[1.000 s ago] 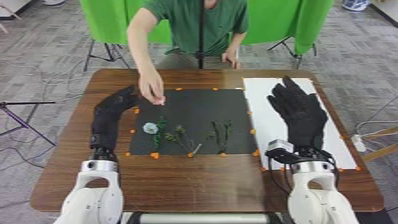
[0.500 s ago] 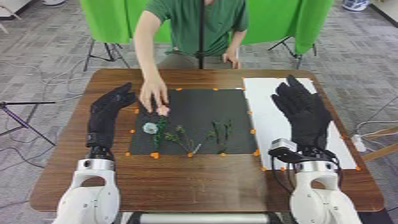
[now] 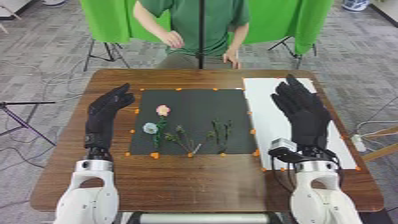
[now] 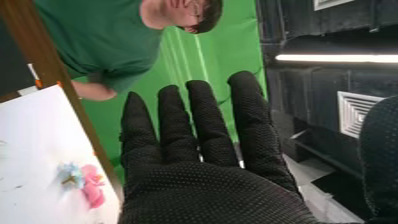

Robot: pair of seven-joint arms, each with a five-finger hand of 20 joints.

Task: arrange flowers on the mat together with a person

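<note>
The pink flower (image 3: pixel 163 110) is near the far left corner of the dark mat (image 3: pixel 194 106). The blue flower (image 3: pixel 150 128) is by its left edge. The right hand (image 3: pixel 304 117) is wide open and empty, over the white sheet (image 3: pixel 259 94). The left hand (image 3: pixel 104 112) is loosely open and empty. I think it's time to add blooms to bare stems (image 3: pixel 227 131). Next, the right hand should gently pinch a loose flower (image 4: pixel 91 187).

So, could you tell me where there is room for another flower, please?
The black mat is free beyond the thin sprigs, between the pink flower and the white sheet. It is crowded near left, where the pale blue flower lies by the green stem.
</note>
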